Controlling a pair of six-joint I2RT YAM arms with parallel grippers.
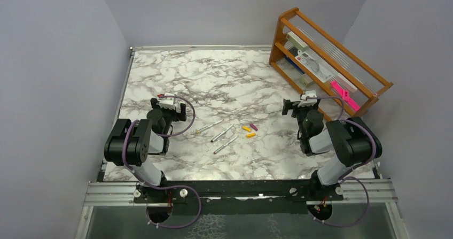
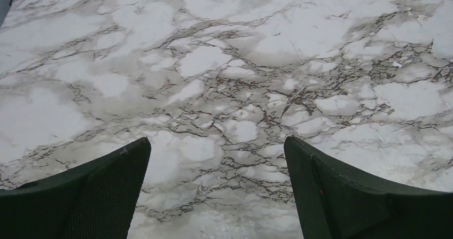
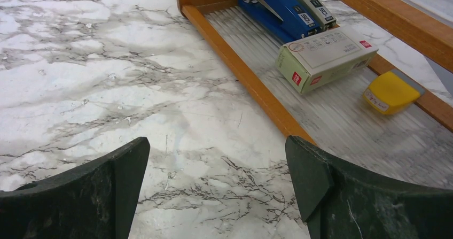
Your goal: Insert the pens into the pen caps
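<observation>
Thin silver-grey pens [image 1: 221, 133] lie just left of tiny yellow-orange and purple plastic caps [image 1: 250, 135].
The pens point slantwise at the caps. The left gripper [image 2: 216, 143] is nearer the pens, the right gripper [image 3: 216, 143] nearer the caps; both are spread apart and empty.

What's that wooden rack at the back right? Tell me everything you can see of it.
The wooden rack is orange-brown and open-fronted, with ribbed clear shelves. It stands angled at the far right of the marble table. It holds a blue stapler, a small box, a yellow item and a pink object.
</observation>
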